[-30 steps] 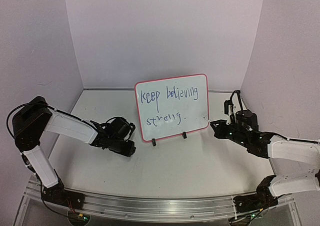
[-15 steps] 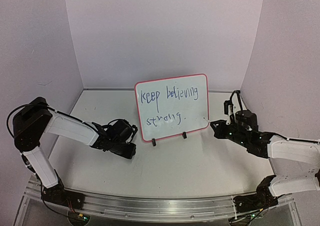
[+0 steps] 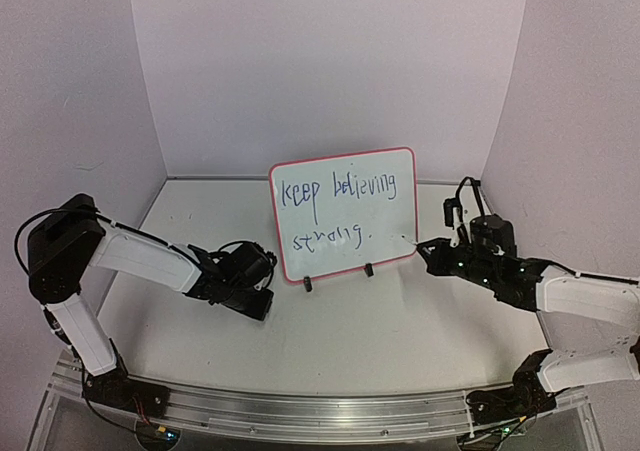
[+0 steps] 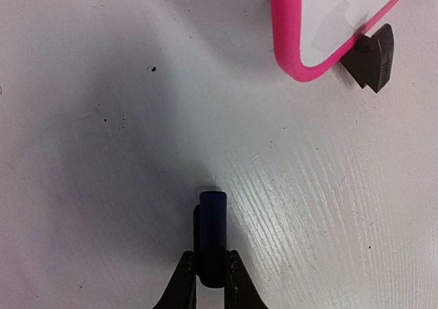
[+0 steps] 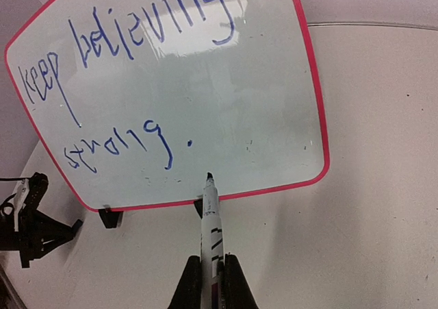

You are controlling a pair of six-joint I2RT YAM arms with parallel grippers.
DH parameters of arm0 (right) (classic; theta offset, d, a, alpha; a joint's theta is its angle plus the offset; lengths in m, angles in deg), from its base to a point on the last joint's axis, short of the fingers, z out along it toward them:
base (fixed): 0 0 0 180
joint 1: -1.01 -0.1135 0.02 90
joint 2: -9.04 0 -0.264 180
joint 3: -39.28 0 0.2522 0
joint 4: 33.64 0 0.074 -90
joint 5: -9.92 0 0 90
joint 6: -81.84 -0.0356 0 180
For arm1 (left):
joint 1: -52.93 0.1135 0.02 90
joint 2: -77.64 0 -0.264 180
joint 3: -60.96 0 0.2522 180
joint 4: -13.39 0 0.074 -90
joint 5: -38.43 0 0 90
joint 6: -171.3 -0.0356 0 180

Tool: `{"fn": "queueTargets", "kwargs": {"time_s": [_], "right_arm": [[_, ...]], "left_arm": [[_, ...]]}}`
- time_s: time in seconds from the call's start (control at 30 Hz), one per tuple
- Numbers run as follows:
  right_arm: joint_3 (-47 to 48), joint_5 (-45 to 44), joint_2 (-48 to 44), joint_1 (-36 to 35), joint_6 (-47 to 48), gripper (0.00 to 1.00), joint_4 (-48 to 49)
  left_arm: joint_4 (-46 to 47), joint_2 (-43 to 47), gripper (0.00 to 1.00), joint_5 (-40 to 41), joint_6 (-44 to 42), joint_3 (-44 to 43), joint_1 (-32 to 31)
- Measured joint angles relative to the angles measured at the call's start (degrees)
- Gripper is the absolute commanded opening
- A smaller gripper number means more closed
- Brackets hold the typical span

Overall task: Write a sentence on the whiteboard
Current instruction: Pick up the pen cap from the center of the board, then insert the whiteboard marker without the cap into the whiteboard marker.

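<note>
The whiteboard (image 3: 345, 216), red-bordered, stands upright on two black clip feet (image 3: 307, 284) at the table's middle. Its blue sentence (image 3: 335, 193) reads "keep believing" over "strong." (image 5: 120, 144). My right gripper (image 5: 210, 261) is shut on a white marker (image 5: 210, 216). The dark tip points at the board's lower edge below the full stop; I cannot tell whether it touches. My left gripper (image 4: 211, 260) hangs low over the table left of the board, jaws shut on a dark blue marker cap (image 4: 212, 230). The board's lower corner (image 4: 293, 45) lies ahead to its right.
Lilac walls (image 3: 320, 61) close in the back and both sides of the white table (image 3: 380, 321). A black clip foot (image 4: 371, 57) sits near the left gripper's path. The left arm (image 5: 27, 227) shows at the right wrist view's lower left.
The left gripper's jaws have narrowed and the arm has crept slightly right toward the board. The right arm has edged a little toward the board with the marker.
</note>
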Motion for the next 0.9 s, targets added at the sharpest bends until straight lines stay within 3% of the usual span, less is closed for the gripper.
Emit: {"fn": "queueTargets", "kwargs": {"time_s": [0.2, 0.33, 0.47, 0.6, 0.9], "right_arm": [[8.37, 12.63, 2.25, 0.0, 3.23, 0.0, -8.59], [14.47, 21.81, 4.39, 0.0, 5.25, 0.0, -15.8], [19.71, 32.57, 6.21, 0.0, 6.03, 0.0, -22.91], [24.0, 40.76, 9.09, -0.02, 6.03, 0.0, -26.93], [29.75, 56.89, 16.55, -2.38, 4.44, 0.0, -31.32]], "left_arm": [[-0.28, 4.87, 0.0, -0.39, -2.12, 4.76, 0.0], [-1.6, 12.74, 0.0, -2.62, -5.51, 8.61, 0.0], [-1.97, 23.82, 0.0, -7.93, -10.14, 9.6, -0.37], [-2.08, 29.44, 0.0, -12.87, -13.46, 9.53, -0.74], [-6.12, 30.4, 0.0, -27.91, -19.67, 1.95, -1.14]]}}
